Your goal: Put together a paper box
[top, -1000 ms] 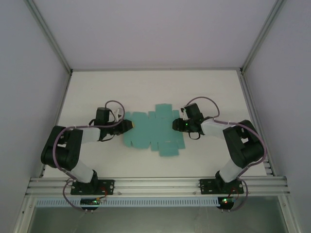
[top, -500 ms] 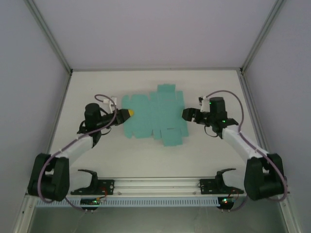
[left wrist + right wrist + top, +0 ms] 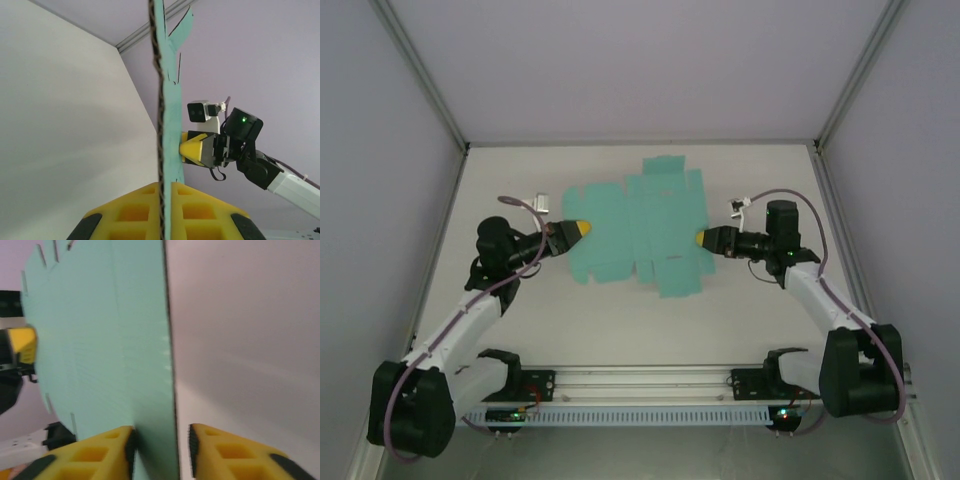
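Our left gripper point(image 3: 162, 186) clenched on edge of flat teal paper box blank point(image 3: 635, 235); right gripper point(image 3: 160, 432) straddles opposite edge, gap showing, unclamped. Blank spans between arms over table point(image 3: 620, 320), unfolded. We judge positioning step; next needs firm second grip.

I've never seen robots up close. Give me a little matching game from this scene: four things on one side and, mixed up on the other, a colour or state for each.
Things:
1. paper box
2. left gripper
3. right gripper
4. table

Descriptions:
A. white
B. fingers apart, astride the box's right edge
C. teal, a flat unfolded blank
D. shut on the box's left edge

Pairs: 1-C, 2-D, 3-B, 4-A
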